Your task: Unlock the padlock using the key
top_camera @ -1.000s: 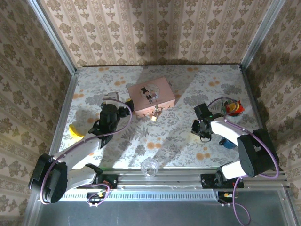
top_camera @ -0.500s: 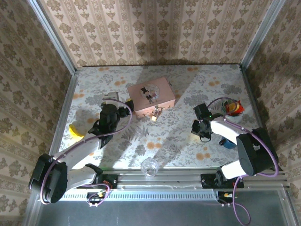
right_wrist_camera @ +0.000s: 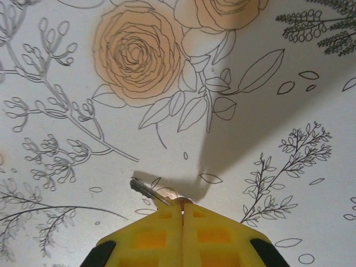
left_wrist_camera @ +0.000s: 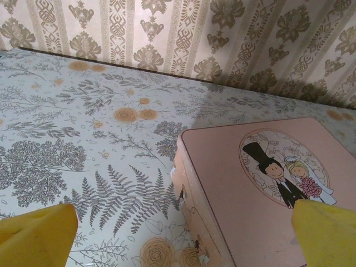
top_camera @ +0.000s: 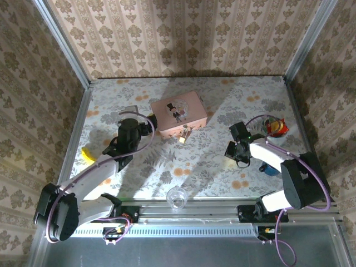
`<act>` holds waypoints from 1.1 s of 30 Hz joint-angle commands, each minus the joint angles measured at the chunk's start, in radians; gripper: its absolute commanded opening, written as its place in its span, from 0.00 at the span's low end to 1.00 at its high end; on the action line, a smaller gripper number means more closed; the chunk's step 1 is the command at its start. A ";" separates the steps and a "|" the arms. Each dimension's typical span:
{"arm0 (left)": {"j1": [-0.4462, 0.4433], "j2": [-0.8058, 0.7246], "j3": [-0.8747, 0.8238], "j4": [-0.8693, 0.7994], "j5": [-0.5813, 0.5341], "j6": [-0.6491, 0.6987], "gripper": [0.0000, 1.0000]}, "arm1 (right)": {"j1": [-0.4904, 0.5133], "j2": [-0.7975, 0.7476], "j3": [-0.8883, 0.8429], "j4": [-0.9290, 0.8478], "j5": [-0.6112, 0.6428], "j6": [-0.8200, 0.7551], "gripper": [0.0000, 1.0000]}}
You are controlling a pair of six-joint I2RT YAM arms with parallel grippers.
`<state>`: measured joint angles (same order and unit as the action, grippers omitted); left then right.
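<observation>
The tiny thin dark-grey metal key point(right_wrist_camera: 144, 190) is pinched by its head in the fully closed right claw point(right_wrist_camera: 182, 209), low over the floral-printed counter point(right_wrist_camera: 267, 111). So little metal is gripped that the key may be twisted or dropped in transit. Farther off, the small brass-gold padlock point(top_camera: 182, 139) is seen at the front of the pink rectangular box point(top_camera: 178, 114), near which the left claw point(left_wrist_camera: 179, 236) is held wide open and empty; unsteadied, the padlock may be pushed aside.

Pink box point(top_camera: 179, 114) on the patterned table point(top_camera: 222, 100); padlock point(top_camera: 182, 139) at its near edge; left gripper point(top_camera: 133, 112) beside it, right gripper point(top_camera: 231, 152) well apart.
</observation>
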<state>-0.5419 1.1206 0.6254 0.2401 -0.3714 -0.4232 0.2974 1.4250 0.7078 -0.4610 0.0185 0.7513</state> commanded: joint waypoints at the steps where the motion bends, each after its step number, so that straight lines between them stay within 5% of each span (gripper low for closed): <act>1: 0.011 -0.036 0.030 -0.065 -0.004 -0.061 1.00 | 0.001 -0.067 0.028 -0.045 -0.021 -0.033 0.00; 9: 0.040 -0.066 0.042 -0.108 0.058 -0.116 1.00 | 0.002 -0.156 0.050 -0.030 -0.092 -0.067 0.00; 18: 0.079 -0.046 0.016 -0.021 0.276 -0.121 1.00 | 0.019 -0.226 0.140 -0.050 -0.180 -0.102 0.00; 25: 0.076 0.013 0.016 0.100 0.468 0.039 0.98 | 0.029 -0.251 0.239 -0.059 -0.272 -0.022 0.00; 33: -0.083 0.096 -0.014 0.351 0.562 0.371 0.93 | 0.035 -0.270 0.297 0.026 -0.406 0.077 0.00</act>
<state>-0.5797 1.1965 0.6315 0.4343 0.1066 -0.2352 0.3256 1.1744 0.9592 -0.4660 -0.3042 0.7773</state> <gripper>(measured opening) 0.935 0.067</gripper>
